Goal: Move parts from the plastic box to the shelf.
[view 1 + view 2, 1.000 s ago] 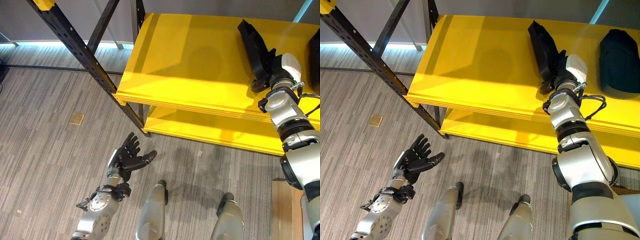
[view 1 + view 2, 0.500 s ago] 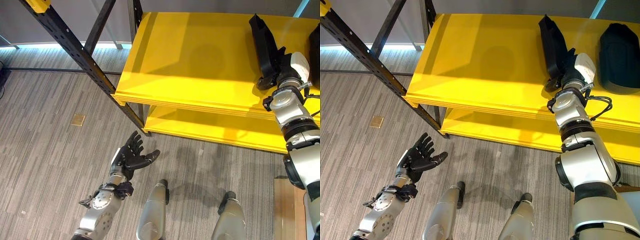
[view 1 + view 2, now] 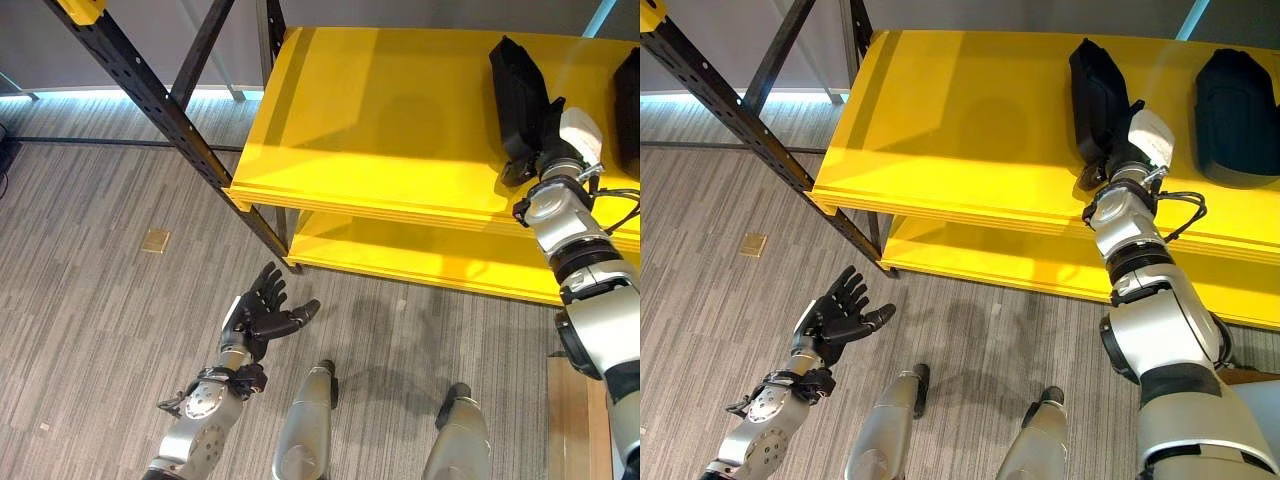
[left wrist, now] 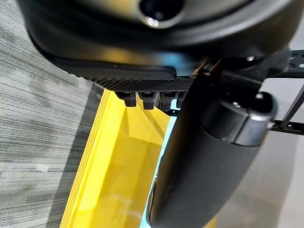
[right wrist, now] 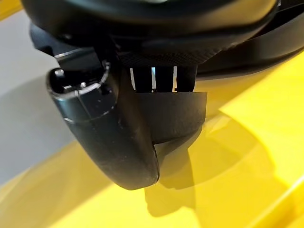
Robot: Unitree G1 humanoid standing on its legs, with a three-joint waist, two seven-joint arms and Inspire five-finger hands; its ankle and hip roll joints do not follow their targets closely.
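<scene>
A long black part (image 3: 517, 92) stands tilted over the right side of the yellow top shelf (image 3: 380, 110). My right hand (image 3: 550, 138) is shut on its near end. In the right wrist view the thumb and fingers curl round the black part (image 5: 142, 142), with the shelf (image 5: 237, 166) just below it. I cannot tell whether the part touches the shelf. Another rounded black part (image 3: 1235, 105) lies on the shelf further right. My left hand (image 3: 258, 315) hangs open and empty over the floor, low on the left.
A lower yellow shelf (image 3: 420, 255) runs under the top one. A black slanted rack post (image 3: 170, 120) crosses at the left. A small tan plate (image 3: 154, 239) lies on the carpet. A wooden surface (image 3: 570, 420) shows at the bottom right.
My right hand swung the black part a little to the right, then back left over the shelf. The left hand has stayed at the same height and stays open.
</scene>
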